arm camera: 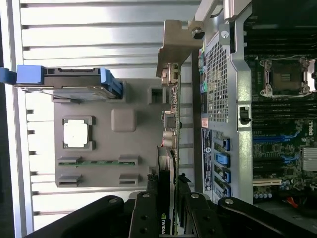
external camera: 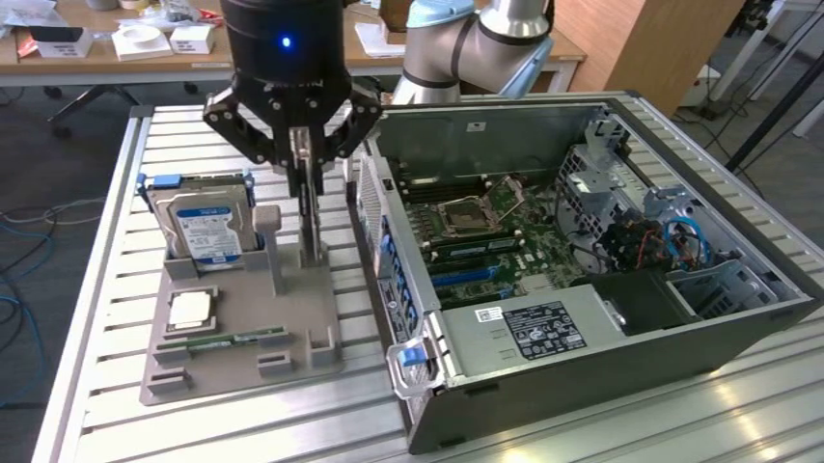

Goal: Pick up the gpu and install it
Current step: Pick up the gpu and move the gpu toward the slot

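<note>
The gpu [external camera: 311,222] is a thin dark card seen edge-on, standing upright with its lower end at the grey holder [external camera: 289,313], just beside the open computer case [external camera: 580,371]. My gripper [external camera: 305,162] comes down from above and is shut on the card's upper edge. In the wrist view the gpu [arm camera: 174,119] runs away from my gripper [arm camera: 167,187], with its silver end bracket [arm camera: 178,42] at the far end. Whether the card still rests in the holder I cannot tell. The motherboard [external camera: 503,231] with blue slots [external camera: 470,275] lies bare inside the case.
The grey holder [arm camera: 101,146] also carries an upright hard drive [external camera: 206,220] with a blue-white label, a CPU [external camera: 191,309] and a green RAM stick [external camera: 234,339]. The case's rear wall [arm camera: 218,74] stands close beside the card. A slatted metal table [external camera: 103,289] lies underneath.
</note>
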{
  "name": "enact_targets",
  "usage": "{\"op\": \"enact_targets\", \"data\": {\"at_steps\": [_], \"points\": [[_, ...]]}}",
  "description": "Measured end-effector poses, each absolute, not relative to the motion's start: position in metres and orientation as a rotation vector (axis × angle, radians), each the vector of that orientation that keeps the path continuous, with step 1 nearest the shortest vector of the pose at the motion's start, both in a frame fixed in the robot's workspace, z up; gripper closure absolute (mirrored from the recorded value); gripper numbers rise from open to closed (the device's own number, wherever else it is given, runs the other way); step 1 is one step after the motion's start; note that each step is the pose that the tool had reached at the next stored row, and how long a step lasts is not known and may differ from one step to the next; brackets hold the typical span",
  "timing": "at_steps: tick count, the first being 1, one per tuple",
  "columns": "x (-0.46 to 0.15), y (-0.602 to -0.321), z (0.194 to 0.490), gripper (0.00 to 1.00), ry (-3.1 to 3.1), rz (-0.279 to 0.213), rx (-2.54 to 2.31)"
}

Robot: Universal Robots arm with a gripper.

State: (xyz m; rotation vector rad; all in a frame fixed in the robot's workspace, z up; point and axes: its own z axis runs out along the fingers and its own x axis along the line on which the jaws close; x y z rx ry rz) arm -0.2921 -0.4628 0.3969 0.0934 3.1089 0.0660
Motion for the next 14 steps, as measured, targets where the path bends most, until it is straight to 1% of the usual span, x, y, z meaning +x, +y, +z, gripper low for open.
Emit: {"op": "enact_targets", "data": {"at_steps": [5,14], "points": [[-0.292,-0.463,0.412,0.74,3.108,0.066,0.090],[-0.292,-0.463,0.422,0.74,3.108,0.067,0.075]]}}
